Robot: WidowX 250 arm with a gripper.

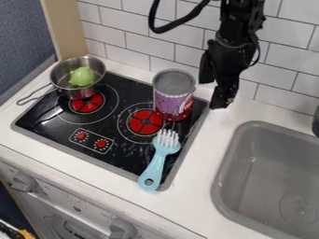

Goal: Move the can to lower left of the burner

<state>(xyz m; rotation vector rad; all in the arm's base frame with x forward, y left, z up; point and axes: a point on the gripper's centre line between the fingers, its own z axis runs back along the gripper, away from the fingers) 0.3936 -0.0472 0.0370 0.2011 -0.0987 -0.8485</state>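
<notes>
Can point(173, 95) stands upright on the stove point(129, 155), just left of the tool point(213, 94), whose fingers are spread apart.

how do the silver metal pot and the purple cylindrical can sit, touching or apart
Apart: the camera view shows black stovetop between pot and can.

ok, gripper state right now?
Gripper: open, holding nothing, beside the can.

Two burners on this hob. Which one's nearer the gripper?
The right-hand burner, with the can at its upper right, is nearer the gripper. The left-hand burner has the metal pot over its upper left.
</notes>
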